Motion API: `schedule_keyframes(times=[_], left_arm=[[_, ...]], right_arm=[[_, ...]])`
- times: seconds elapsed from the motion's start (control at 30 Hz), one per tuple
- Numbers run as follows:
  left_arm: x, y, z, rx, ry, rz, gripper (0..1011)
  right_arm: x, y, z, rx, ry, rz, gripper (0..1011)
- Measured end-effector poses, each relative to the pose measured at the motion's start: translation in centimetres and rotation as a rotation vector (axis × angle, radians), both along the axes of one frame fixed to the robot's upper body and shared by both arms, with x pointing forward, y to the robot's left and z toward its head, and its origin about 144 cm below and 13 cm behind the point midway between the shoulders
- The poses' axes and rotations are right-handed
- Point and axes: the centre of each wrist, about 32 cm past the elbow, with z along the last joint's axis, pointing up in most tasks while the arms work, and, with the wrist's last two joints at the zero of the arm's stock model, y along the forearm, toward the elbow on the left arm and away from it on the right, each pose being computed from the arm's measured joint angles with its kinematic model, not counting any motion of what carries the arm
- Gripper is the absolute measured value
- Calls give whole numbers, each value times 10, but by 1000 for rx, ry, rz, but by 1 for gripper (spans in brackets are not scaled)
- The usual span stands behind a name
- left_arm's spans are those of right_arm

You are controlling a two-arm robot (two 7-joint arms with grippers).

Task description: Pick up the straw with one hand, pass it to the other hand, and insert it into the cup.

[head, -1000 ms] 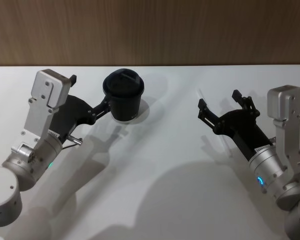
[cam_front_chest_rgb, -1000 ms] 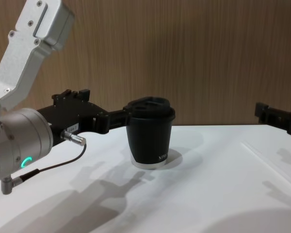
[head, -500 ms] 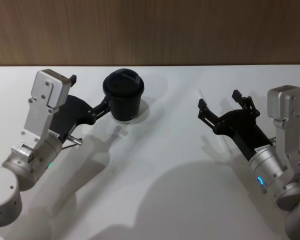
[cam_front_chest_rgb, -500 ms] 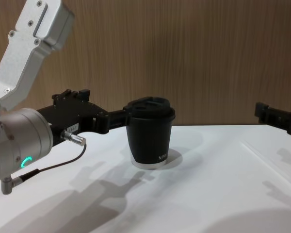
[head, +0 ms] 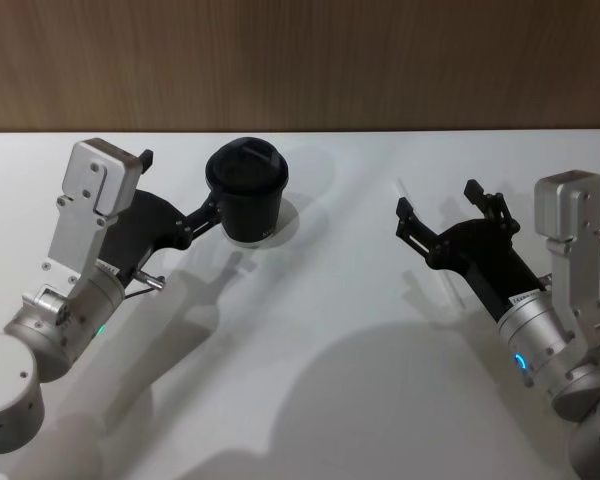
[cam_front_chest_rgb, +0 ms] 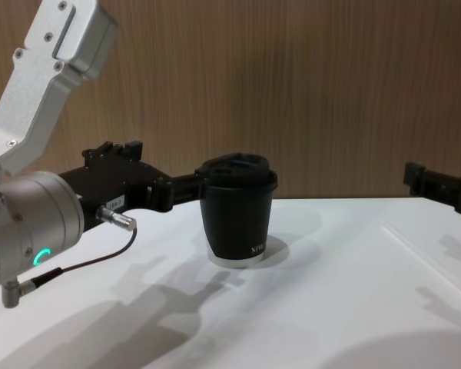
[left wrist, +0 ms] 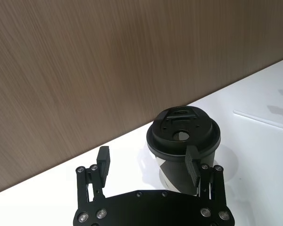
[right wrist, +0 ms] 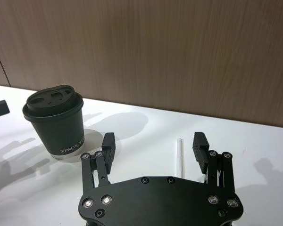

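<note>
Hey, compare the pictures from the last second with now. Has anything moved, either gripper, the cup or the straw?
Nothing visibly changed. The left gripper is as before, open close beside the cup. The right gripper is open too, with the straw lying on the table between its fingers. Neither holds anything.

cup [head: 246, 190]: on tabletop [head: 310, 350], left of centre, just beside left hand [head: 180, 186]
straw [right wrist: 179, 156]: flat on tabletop, right of cup, ahead of right hand [head: 438, 206]
wall [head: 300, 60]: behind tabletop
</note>
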Motion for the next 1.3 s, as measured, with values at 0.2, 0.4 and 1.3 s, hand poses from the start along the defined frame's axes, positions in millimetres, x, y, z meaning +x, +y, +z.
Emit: schedule_keyframes(times=[0.2,0.4,1.3], left_arm=[[0,0,0,0,0,0,1003],[0,0,0,0,0,0,1003],[0,0,0,0,0,0,1003]], right_arm=[[0,0,0,0,0,0,1001],[0,0,0,0,0,0,1001],[8,-16,1,-131,113,-28,1001]])
